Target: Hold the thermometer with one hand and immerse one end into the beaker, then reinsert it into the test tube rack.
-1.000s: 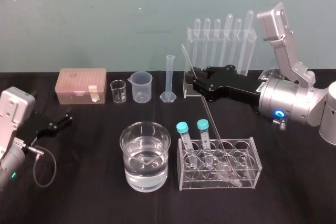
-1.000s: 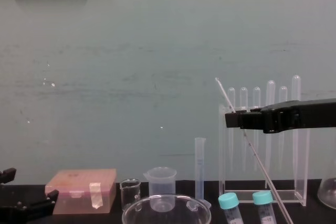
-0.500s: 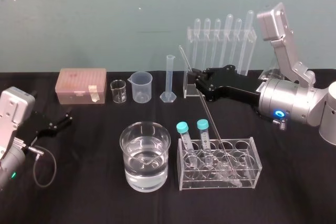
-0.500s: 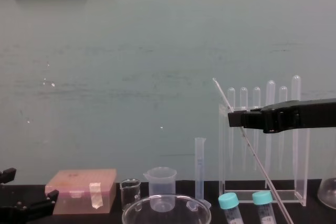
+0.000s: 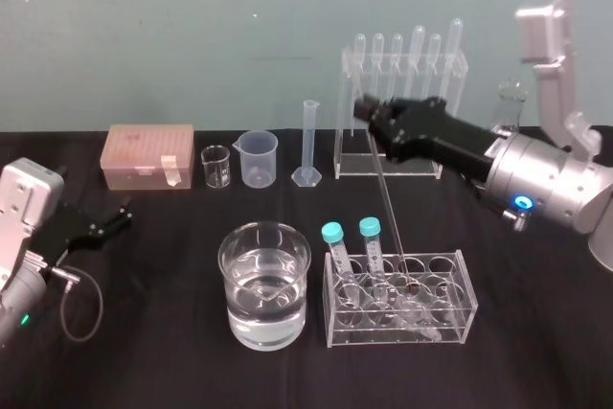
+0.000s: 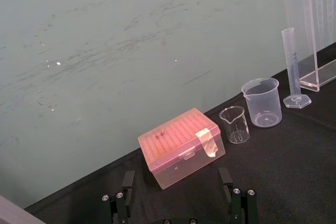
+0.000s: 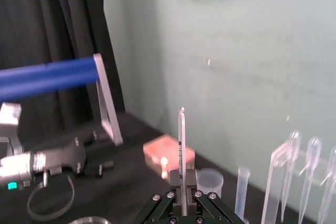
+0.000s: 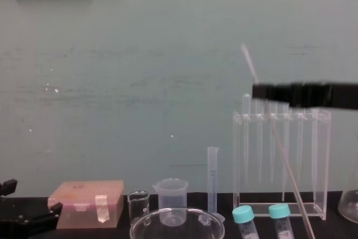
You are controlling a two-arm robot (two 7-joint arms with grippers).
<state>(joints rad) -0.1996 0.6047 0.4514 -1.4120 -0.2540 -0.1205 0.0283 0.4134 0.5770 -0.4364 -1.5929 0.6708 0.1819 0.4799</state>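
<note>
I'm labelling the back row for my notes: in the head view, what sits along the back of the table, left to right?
Left to right: pink box, small glass beaker, plastic beaker, graduated cylinder, tall acrylic rack; the right gripper, holding the thermometer, overlaps that rack.

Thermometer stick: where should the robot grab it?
Near its top, coming from the right, as the right tool does now. The thermometer is a thin, leaning rod whose lower end sits in the low tube rack, so only the upper part is free to pinch across. The left tool lies parked at left.
</note>
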